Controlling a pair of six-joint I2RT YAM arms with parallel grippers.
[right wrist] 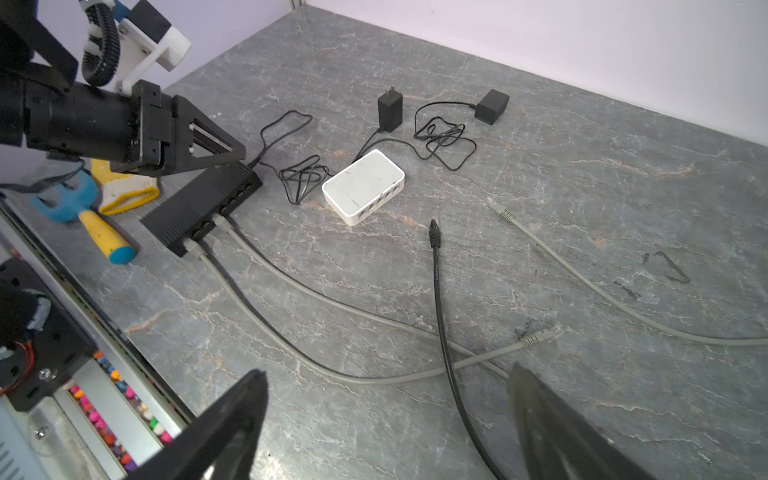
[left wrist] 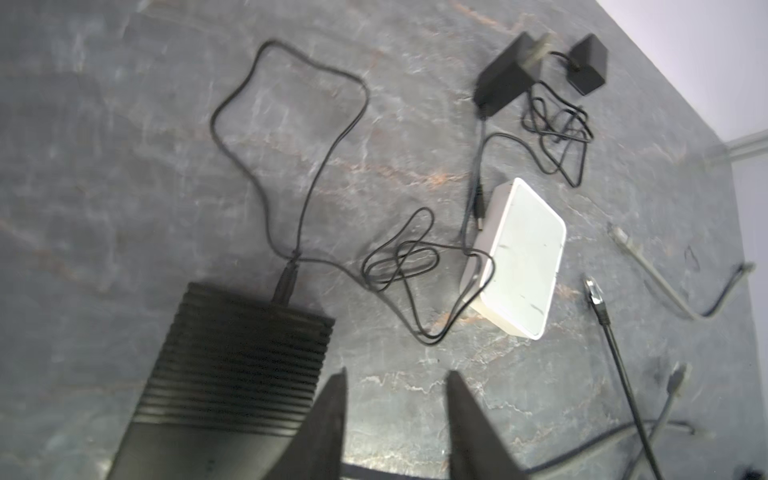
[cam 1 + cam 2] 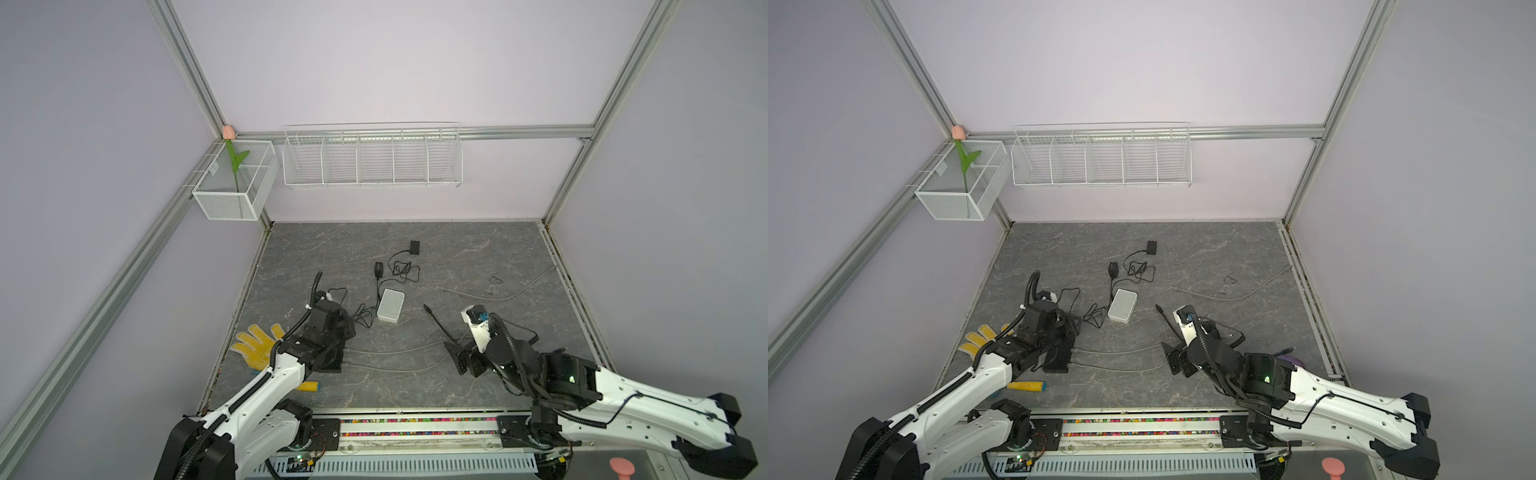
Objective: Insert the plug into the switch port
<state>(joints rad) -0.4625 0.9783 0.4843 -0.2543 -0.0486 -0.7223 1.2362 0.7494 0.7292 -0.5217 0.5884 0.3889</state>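
Black fingers of the left gripper (image 2: pixel 397 374) stand partly apart with nothing between them; only bare table (image 2: pixel 124 166) shows in the gap. The black switch (image 2: pixel 232 365) sits right beside them, partly hidden behind one finger. Right gripper (image 1: pixel 387 372): jaws spread wide, gripping nothing. The black cable (image 1: pixel 440 324) lies flat on the table and runs through that gap without touching either finger, as far as I can see. Its plug (image 1: pixel 434 232) lies free on the table, near the port side of the white switch (image 1: pixel 363 185) but apart from it, in no port. Two grey cables (image 1: pixel 374 380) are plugged into the port row of the black switch; one of them crosses the black cable and ends in a loose plug near the right gripper. A third grey cable (image 1: pixel 505 214) lies farther out, its end loose. Two black power adapters (image 1: pixel 390 109) with tangled leads lie beyond the white switch. A yellow glove (image 1: pixel 124 191) and a yellow-handled hand rake lie beside the black switch.
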